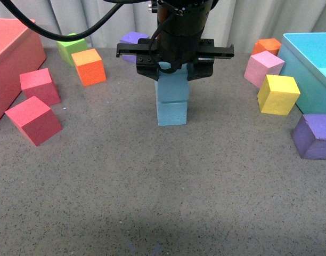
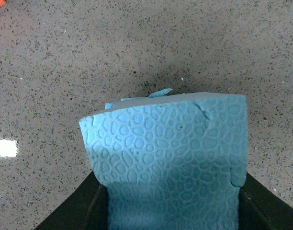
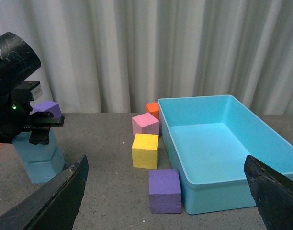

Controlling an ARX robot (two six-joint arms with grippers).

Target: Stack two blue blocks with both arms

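Observation:
Two light blue blocks stand stacked at the table's middle: the upper blue block (image 1: 172, 88) sits squarely on the lower one (image 1: 172, 113). My left gripper (image 1: 173, 73) comes down from above and is shut on the upper block. In the left wrist view the held block (image 2: 170, 153) fills the space between the black fingers (image 2: 91, 208), and only a sliver of the lower block (image 2: 162, 92) shows beyond it. My right gripper (image 3: 165, 163) is open and empty, well off to the right; its view shows the stack (image 3: 41, 160) and the left arm (image 3: 15, 91) far to one side.
A red bin (image 1: 8, 53), two red cubes (image 1: 39, 85) (image 1: 34, 120), an orange cube (image 1: 89, 66) and a green cube (image 1: 71, 48) lie left. A turquoise bin (image 1: 312, 64), pink (image 1: 264, 68), yellow (image 1: 278, 94), orange (image 1: 267, 46) and purple (image 1: 315, 136) cubes lie right.

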